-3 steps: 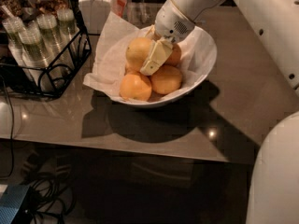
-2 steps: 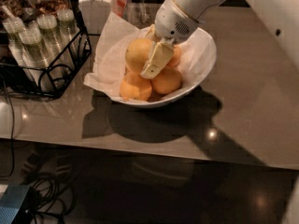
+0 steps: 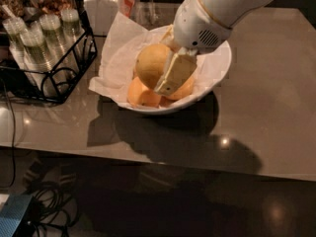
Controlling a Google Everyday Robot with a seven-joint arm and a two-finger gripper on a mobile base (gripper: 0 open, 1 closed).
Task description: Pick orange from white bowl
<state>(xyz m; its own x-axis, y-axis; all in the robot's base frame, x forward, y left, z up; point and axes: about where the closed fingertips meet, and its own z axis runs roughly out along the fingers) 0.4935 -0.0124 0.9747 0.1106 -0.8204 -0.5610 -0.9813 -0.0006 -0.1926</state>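
Note:
The white bowl [image 3: 216,78] stands on the grey table, lined with crumpled white paper [image 3: 118,58]. The orange [image 3: 149,63], pale and the largest fruit, is held up above smaller, deeper-orange fruits [image 3: 140,97]. My gripper [image 3: 159,78] reaches down over the bowl from the upper right. One cream finger [image 3: 174,75] lies flat against the orange's right side. The other finger is hidden behind the fruit. The gripper is shut on the orange.
A black wire rack [image 3: 54,83] with stacked clear cups [image 3: 37,43] stands left of the bowl. A white lidded jar [image 3: 101,6] is behind the bowl. The table's front edge [image 3: 148,157] runs below it, with cables on the floor [image 3: 44,201].
The gripper keeps its hold on the orange and has lifted it. The white robot body at the lower right has left the view.

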